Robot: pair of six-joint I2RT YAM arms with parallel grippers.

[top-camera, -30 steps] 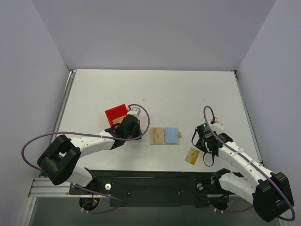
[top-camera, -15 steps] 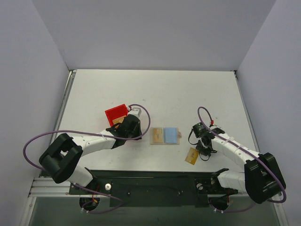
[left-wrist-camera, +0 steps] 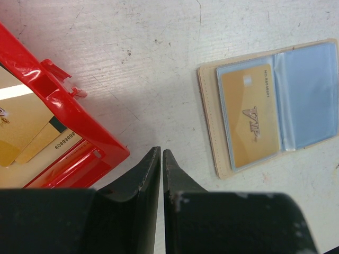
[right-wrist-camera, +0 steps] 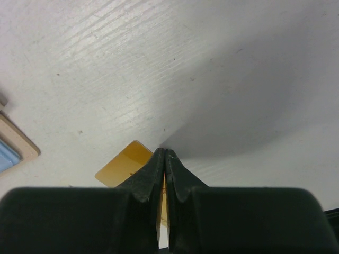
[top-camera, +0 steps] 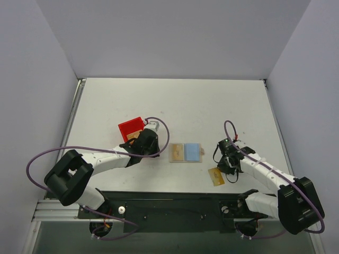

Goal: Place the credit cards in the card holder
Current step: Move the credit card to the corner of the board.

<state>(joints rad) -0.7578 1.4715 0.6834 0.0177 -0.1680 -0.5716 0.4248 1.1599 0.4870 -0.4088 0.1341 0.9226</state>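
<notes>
The card holder [top-camera: 186,152] lies open on the table, beige with a blue lining. One orange credit card [left-wrist-camera: 250,115] sits in its left pocket; the right pocket [left-wrist-camera: 310,95] shows only blue. A second credit card [top-camera: 216,176] lies flat near the front edge. My right gripper [top-camera: 223,170] is shut, and its tips [right-wrist-camera: 165,153] press down at that card's [right-wrist-camera: 124,166] far edge. My left gripper [left-wrist-camera: 161,153] is shut on nothing and hangs between the red bin [left-wrist-camera: 63,114] and the card holder [left-wrist-camera: 212,127].
The red bin [top-camera: 131,128] stands left of the card holder and holds more gold cards [left-wrist-camera: 26,132]. A corner of the card holder [right-wrist-camera: 16,145] shows at the left edge of the right wrist view. The black front rail [top-camera: 169,203] runs just below the loose card.
My right gripper has moved left and toward the front, down onto the loose card, and the card has turned and slid a little. The left arm has stayed still.
</notes>
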